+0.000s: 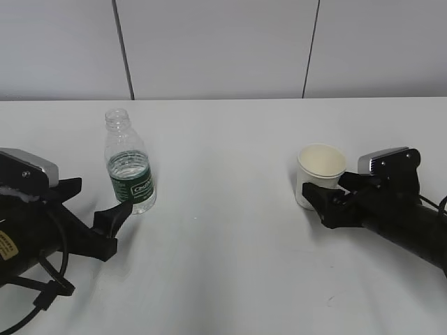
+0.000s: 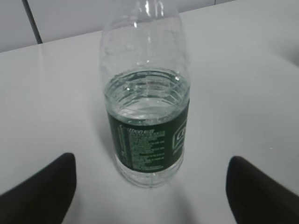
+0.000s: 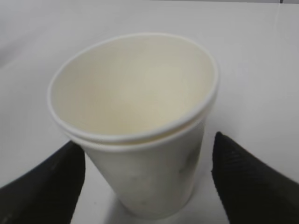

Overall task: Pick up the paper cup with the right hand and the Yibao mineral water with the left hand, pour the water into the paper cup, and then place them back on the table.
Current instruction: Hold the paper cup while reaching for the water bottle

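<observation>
Exterior: my left hand (image 1: pixel 94 209), released, flanks the clear green-labelled plastic bottle (image 1: pixel 130 164) at nine o'clock on the white table (image 1: pixel 223 265).

Left wrist: bottle part-full, likely slippery; grip the label.

Right wrist: my right hand (image 3: pixel 147 177), released, straddles the light, crushable white paper cup (image 3: pixel 135 121).

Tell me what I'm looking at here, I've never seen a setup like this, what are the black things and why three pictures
The black things are two robot arms, each ending in a two-fingered pincer. One picture looks across the white table from the front; the other two come from small cameras on each arm's wrist, so you see the dark fingertips at the bottom corners. The left pincer is open, its fingers either side of a capless water bottle with a green label, partly full and standing upright. The right pincer is open around a white paper cup, which looks empty; it seems to be two cups nested. Nothing is held yet: both things stand on the table.
</observation>
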Available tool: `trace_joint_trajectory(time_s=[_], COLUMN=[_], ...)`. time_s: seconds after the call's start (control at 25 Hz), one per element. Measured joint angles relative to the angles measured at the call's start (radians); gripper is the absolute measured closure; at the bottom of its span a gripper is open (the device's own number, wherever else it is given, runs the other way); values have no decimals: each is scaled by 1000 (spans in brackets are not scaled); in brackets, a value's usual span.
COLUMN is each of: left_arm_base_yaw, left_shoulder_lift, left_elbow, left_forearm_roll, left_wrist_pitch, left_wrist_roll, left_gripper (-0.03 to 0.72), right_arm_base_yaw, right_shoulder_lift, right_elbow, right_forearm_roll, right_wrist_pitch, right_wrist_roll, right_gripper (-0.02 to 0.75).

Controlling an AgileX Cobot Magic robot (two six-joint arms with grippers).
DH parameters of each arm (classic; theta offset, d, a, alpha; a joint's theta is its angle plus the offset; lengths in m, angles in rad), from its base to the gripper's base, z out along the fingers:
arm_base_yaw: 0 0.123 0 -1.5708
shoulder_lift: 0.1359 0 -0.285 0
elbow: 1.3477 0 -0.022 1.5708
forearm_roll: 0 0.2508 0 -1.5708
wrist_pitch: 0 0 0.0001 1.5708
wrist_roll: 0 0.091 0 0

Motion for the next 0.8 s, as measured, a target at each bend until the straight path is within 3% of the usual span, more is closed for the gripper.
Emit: trace_joint_trajectory(time_s=[0.36, 0.8], left_arm_base_yaw=[0, 0], left_shoulder_lift=[0, 0], left_elbow=[0, 0], left_forearm_roll=[7, 13], left_wrist_pitch=[0, 0], left_wrist_roll=[0, 0], left_gripper=[95, 95], right_arm_base_yaw=[4, 26], right_shoulder_lift=[58, 68], right_elbow=[-70, -91], right_forearm_roll=[-62, -49], right_wrist_pitch=[0, 0], right_wrist_roll=[12, 14], right_gripper=[78, 78])
